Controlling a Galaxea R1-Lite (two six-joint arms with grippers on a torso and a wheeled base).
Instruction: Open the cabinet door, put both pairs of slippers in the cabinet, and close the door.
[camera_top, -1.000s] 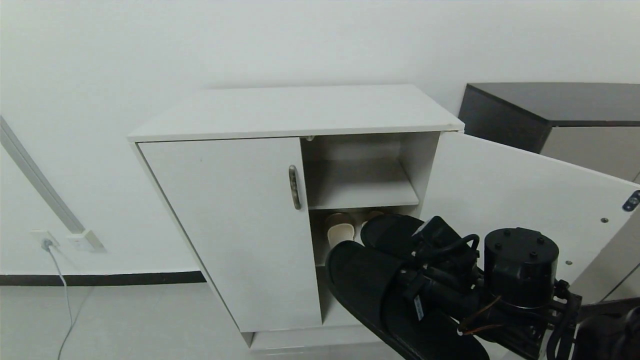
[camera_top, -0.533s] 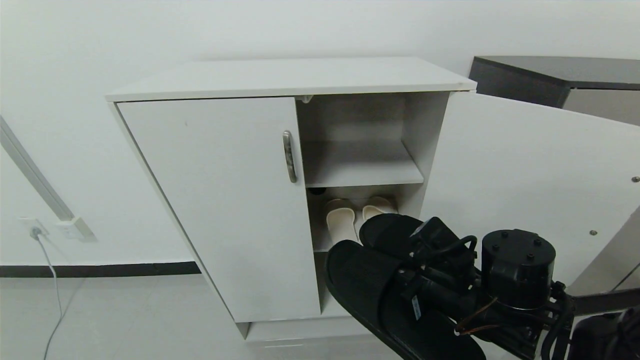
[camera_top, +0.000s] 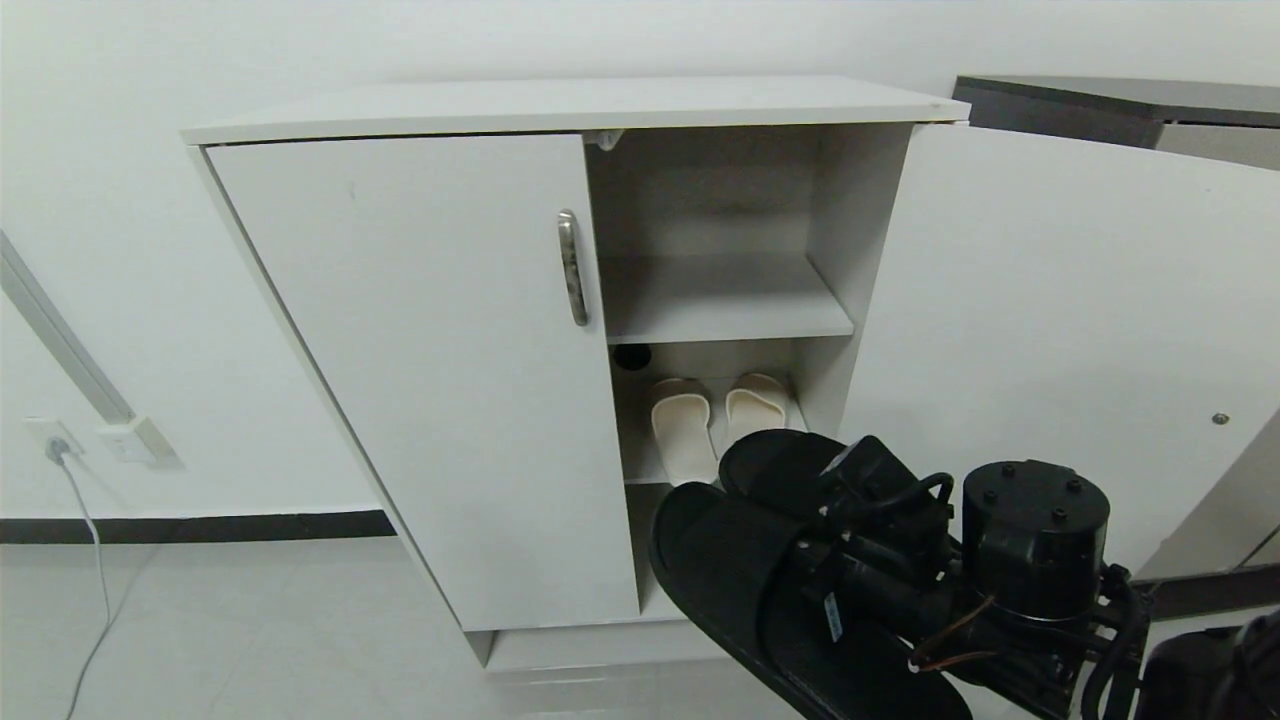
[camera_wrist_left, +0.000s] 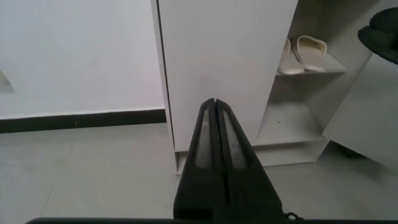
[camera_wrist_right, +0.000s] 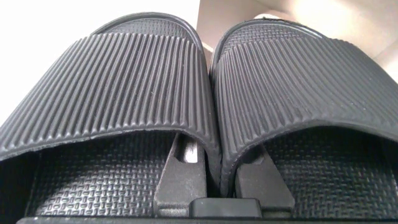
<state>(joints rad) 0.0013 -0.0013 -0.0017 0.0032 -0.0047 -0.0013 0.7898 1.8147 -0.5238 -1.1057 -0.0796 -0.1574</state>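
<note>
The white cabinet (camera_top: 560, 100) stands against the wall with its right door (camera_top: 1060, 330) swung open and its left door (camera_top: 430, 380) closed. A pair of cream slippers (camera_top: 715, 420) (camera_wrist_left: 305, 53) lies on the lower shelf inside. My right gripper (camera_top: 815, 575) is shut on the pair of black slippers (camera_top: 740, 570) (camera_wrist_right: 205, 106), held side by side in front of the open compartment, low and to its right. The fingers (camera_wrist_right: 186, 180) pinch the two inner edges together. My left gripper (camera_wrist_left: 214, 109) is shut and empty, low over the floor before the closed left door.
The upper shelf (camera_top: 720, 300) and the bottom compartment (camera_wrist_left: 289, 121) hold nothing. A dark cabinet (camera_top: 1120, 105) stands behind the open door at right. A wall socket with a cable (camera_top: 55, 450) is at lower left. Grey floor tiles (camera_top: 220, 640) lie open before the cabinet.
The head camera has dropped and closed in, so the cabinet sits higher and larger in the picture and more of the lower shelf shows. The right gripper still holds the black slippers the same way.
</note>
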